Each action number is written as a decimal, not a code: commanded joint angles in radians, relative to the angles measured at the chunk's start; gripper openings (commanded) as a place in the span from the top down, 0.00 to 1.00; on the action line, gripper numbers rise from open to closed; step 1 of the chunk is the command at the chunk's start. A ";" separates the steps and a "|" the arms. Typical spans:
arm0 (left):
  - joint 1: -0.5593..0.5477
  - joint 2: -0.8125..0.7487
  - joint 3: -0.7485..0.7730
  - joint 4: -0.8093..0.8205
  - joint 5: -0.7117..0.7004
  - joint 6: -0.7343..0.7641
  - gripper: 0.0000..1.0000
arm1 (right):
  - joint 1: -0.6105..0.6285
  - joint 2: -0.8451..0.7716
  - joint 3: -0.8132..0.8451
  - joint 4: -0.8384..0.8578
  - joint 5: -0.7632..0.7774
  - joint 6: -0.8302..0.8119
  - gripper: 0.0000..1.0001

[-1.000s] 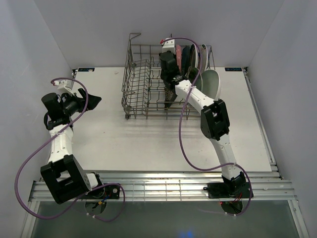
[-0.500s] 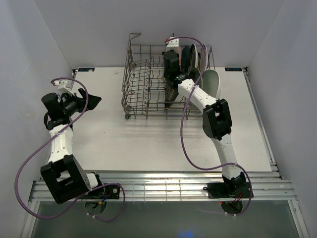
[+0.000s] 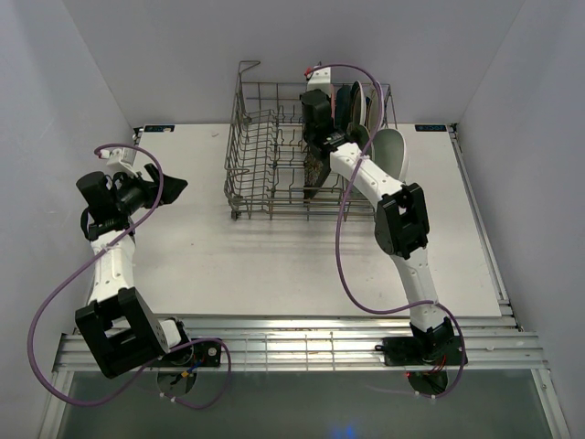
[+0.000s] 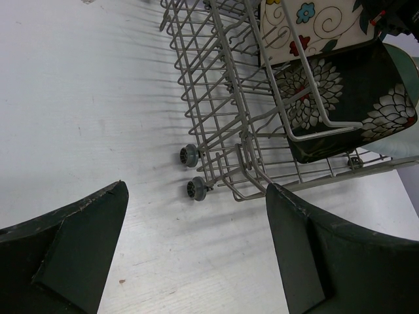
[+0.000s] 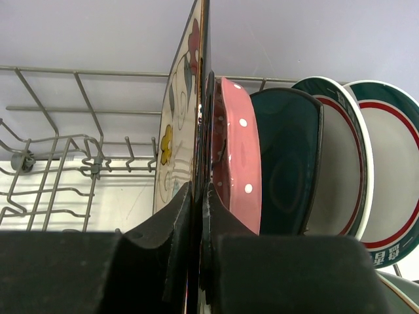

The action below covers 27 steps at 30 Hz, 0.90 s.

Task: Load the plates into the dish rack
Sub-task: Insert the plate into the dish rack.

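The grey wire dish rack (image 3: 256, 146) stands at the back of the table. My right gripper (image 5: 198, 190) is shut on the edge of the cream floral square plate (image 5: 173, 131), holding it upright inside the rack close beside the pink dotted plate (image 5: 239, 144). To the right of that stand the dark teal plate (image 5: 288, 163) and two teal-and-red-rimmed plates (image 5: 340, 170). The dark floral square plate (image 4: 340, 104) stands in the rack's nearer row. A mint plate (image 3: 391, 154) leans at the rack's right end. My left gripper (image 4: 196, 190) hangs open and empty left of the rack.
The rack (image 4: 222, 85) has small wheels (image 4: 189, 156) at its left end, close to my left fingers. Its left half holds only bare tines (image 5: 52, 111). White walls close in the table on the left, back and right.
My right gripper has shifted slightly toward the back right of the rack with the cream plate, closer to the pink plate. The left arm has not moved.
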 commanded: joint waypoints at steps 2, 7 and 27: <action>-0.003 -0.037 0.021 -0.013 0.007 0.011 0.04 | -0.001 -0.108 0.101 0.043 -0.015 0.052 0.92; -0.003 -0.039 0.024 -0.015 0.005 0.014 0.04 | 0.004 -0.120 0.104 0.039 -0.012 0.049 0.92; -0.003 -0.051 0.024 -0.032 -0.001 0.025 0.04 | 0.079 -0.124 0.104 0.051 0.054 -0.026 0.92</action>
